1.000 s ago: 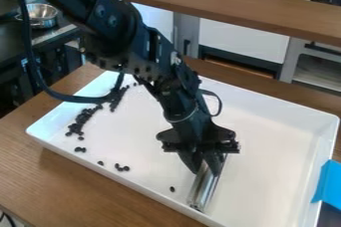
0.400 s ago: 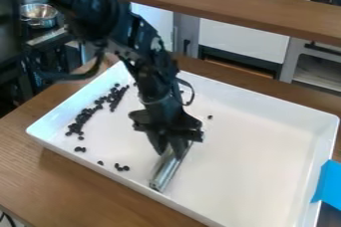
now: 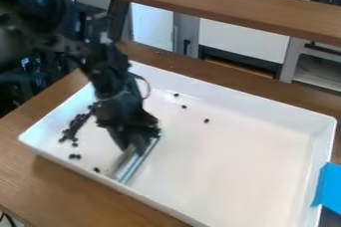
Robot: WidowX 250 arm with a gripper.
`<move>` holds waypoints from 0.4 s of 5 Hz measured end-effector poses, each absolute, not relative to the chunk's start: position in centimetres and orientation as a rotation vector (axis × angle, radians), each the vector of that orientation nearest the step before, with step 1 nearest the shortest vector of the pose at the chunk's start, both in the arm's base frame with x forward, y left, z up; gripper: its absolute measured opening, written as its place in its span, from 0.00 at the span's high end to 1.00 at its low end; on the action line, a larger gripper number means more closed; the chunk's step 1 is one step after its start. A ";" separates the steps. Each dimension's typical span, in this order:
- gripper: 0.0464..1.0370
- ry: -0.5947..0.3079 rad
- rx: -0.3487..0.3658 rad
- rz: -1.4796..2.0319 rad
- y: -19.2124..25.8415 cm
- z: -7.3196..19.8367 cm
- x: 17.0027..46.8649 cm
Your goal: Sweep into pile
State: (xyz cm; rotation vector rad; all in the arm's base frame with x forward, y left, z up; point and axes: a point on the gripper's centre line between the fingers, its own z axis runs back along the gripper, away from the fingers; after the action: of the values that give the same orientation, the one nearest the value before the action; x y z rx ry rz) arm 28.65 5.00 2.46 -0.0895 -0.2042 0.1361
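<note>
Hangs the black gripper (image 3: pixel 138 145) over the left part of the white rectangular tray (image 3: pixel 256 171), as the camera sees it. Pinches a silvery metal bar (image 3: pixel 136 162) between the jaws and slants it down from them toward the tray's near wall. Has a loose, strung-out cluster of black beans (image 3: pixel 69 134) to the left of the jaws, running up toward the arm. Has a bean pair (image 3: pixel 75 157) lower left of the jaws, and a single bean (image 3: pixel 96 170) below them, near the bar's lower end. Has three stray beans (image 3: pixel 184 106) beyond the jaws and to their right, apart from one another. Has blue tape (image 3: pixel 325 186) well apart from the jaws, on the tray's right edge. Has the wooden tabletop (image 3: pixel 73 186) under the tray, and a raised wooden shelf (image 3: pixel 226 4) well beyond the jaws.
</note>
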 end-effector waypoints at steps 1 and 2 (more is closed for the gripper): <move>0.71 -0.209 -0.085 0.128 7.5 2.6 27.5; 0.71 -0.226 -0.042 0.106 8.9 2.6 27.5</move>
State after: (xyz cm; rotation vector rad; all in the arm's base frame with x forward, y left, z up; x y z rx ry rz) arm 27.50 8.89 2.61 -0.0417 -0.2258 0.1061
